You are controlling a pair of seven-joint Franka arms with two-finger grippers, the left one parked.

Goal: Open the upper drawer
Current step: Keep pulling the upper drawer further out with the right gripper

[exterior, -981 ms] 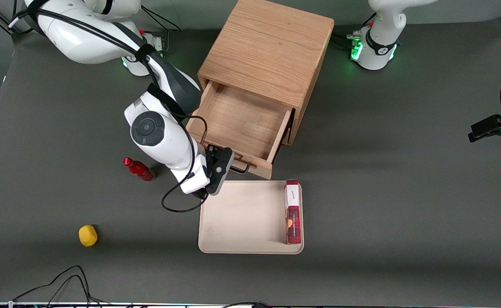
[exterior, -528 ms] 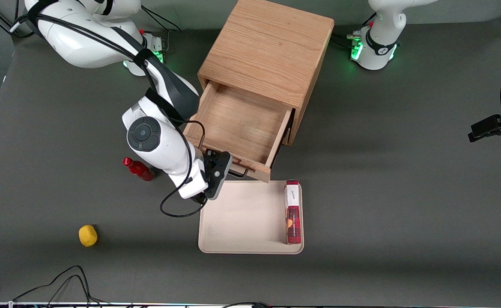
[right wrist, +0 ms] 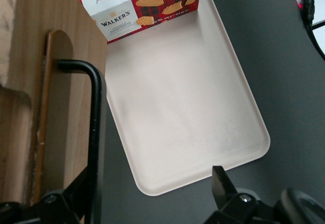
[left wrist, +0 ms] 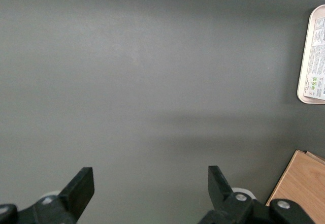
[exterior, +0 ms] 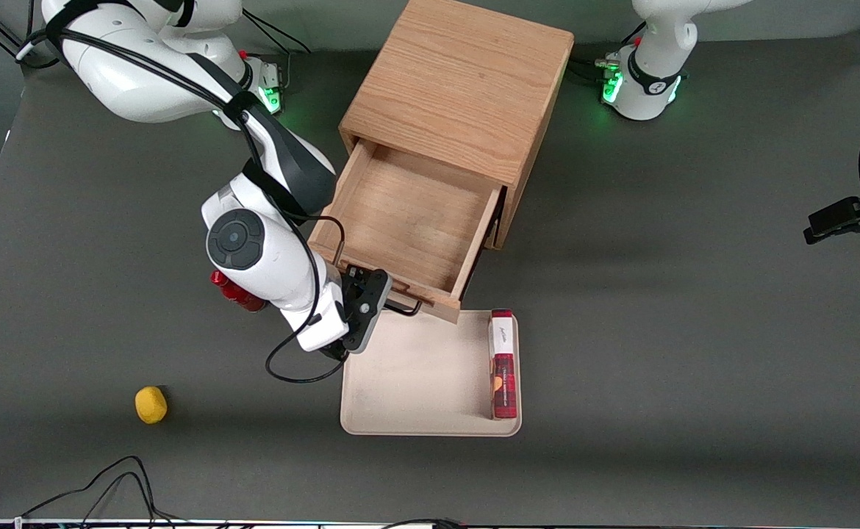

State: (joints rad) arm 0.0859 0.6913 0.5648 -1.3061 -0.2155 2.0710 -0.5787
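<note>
The upper drawer [exterior: 408,220] is seen drawn well out of the oak cabinet [exterior: 459,81], its bare wooden floor exposed and its front panel overhanging the cabinet-side edge of the beige tray [exterior: 415,375]. The task can be judged nearly or fully done.

The claw [exterior: 371,303] is placed at the drawer's front, at the working arm's end of the thin black handle [right wrist: 94,127]. In the right wrist view one finger [right wrist: 66,198] is seen tucked in at the handle, between bar and drawer front, while the other stands well clear over the tray; the claw is thus spread apart, hooked on the bar but not clamped on it.

Several risks can be foreseen. If more pull is given, the drawer could be hauled off its runners, or the whole cabinet could be dragged or tipped toward the tray. Because the pull is applied near one end of the handle, the drawer could be skewed and jammed. If the claw is lifted away carelessly, the hooked finger could catch the bar. The biscuit box [exterior: 503,364] standing on the tray could be knocked over by the drawer front, and the red bottle [exterior: 235,292] beside the arm could be toppled by the wrist.
</note>
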